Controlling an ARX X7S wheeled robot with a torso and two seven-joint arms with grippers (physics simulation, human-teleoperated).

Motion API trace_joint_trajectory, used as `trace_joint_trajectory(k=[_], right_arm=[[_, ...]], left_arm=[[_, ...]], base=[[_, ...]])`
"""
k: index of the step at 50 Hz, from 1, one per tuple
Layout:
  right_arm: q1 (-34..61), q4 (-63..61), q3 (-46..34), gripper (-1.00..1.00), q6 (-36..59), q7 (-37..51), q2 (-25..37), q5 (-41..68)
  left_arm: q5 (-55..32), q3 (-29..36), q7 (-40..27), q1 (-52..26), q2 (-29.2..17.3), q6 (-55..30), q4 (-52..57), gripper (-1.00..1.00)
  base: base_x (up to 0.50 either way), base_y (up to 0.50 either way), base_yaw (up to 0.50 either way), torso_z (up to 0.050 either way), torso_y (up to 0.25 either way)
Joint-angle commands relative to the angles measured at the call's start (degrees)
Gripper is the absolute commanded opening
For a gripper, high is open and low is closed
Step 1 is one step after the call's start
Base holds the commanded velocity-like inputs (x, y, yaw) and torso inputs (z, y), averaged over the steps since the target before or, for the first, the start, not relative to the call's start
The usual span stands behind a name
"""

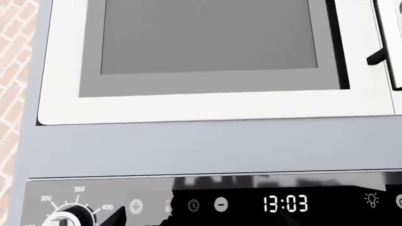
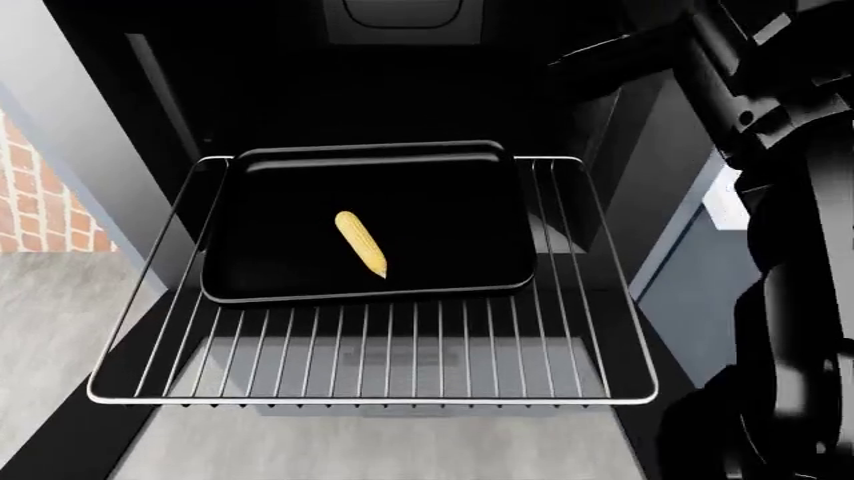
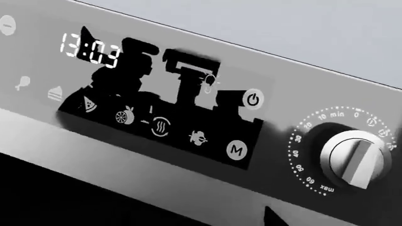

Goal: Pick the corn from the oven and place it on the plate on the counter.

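Observation:
The corn (image 2: 360,243), a small yellow cob, lies at an angle on the black baking tray (image 2: 441,200). The tray sits on the silver wire rack (image 2: 400,365), which is pulled out of the black oven cavity (image 2: 267,90). My right arm (image 2: 787,200) rises at the right of the head view, up beside the oven's top right corner and away from the corn. Only one dark fingertip (image 3: 271,217) of the right gripper shows, in front of the control panel. One dark fingertip (image 1: 118,216) of the left gripper shows near the temperature knob. The plate and the counter are out of view.
Above the cavity is a control panel with a lit clock (image 1: 285,203), a temperature knob (image 1: 69,219) and a timer knob (image 3: 351,157). A white-framed appliance door (image 1: 207,37) sits higher. A brick wall (image 2: 40,190) and a grey floor (image 2: 54,330) lie to the left.

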Motion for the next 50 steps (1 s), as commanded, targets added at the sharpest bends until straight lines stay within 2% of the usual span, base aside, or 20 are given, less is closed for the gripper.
trace_joint_trajectory(k=[1,4,5,8,13,21,32,50], right_arm=[[10.7,13.8,-4.4,1.00,-12.8,45.6,17.5,51.0],[10.1,17.6,-4.0,1.00,-13.8,71.4,16.5,76.8],[10.8,19.6,-4.6,1.00,-13.4,73.2,16.2,85.4],[13.3,25.6,-6.6,1.00,-11.4,69.8,15.3,108.8],[14.8,28.6,-9.5,1.00,-10.4,63.0,14.4,104.0],[15.4,31.0,-14.1,1.00,-12.9,55.1,8.9,97.4],[17.9,34.4,-17.7,1.00,-14.8,49.2,6.6,92.4],[15.3,40.2,-23.7,1.00,-20.5,40.8,6.3,83.2]], left_arm=[[-1.2,0.1,-1.2,0.3,-0.3,1.2,0.3,1.00],[-1.2,0.3,-1.2,0.3,-0.3,1.3,0.3,1.00],[-1.3,0.4,-1.3,0.1,-0.2,1.3,0.2,1.00],[-1.4,0.7,-1.6,-0.2,-0.1,1.5,0.1,1.00],[-1.6,1.1,-2.1,-0.4,0.0,1.9,0.2,1.00],[-3.6,1.4,-3.5,-1.8,-0.9,2.5,-0.1,1.00],[-4.2,1.7,-4.0,-2.2,-1.3,3.3,0.1,1.00],[-5.4,3.1,-5.3,-3.6,-1.7,4.3,0.0,1.00]], base=[[0.00,0.00,0.00,0.000,0.000],[0.00,0.00,0.00,0.000,0.000],[0.00,0.00,0.00,0.000,0.000],[0.00,0.00,0.00,0.000,0.000],[0.00,0.00,0.00,0.000,0.000],[0.00,0.00,0.00,0.000,0.000],[0.00,0.00,0.00,0.000,0.000],[0.00,0.00,0.00,0.000,0.000]])
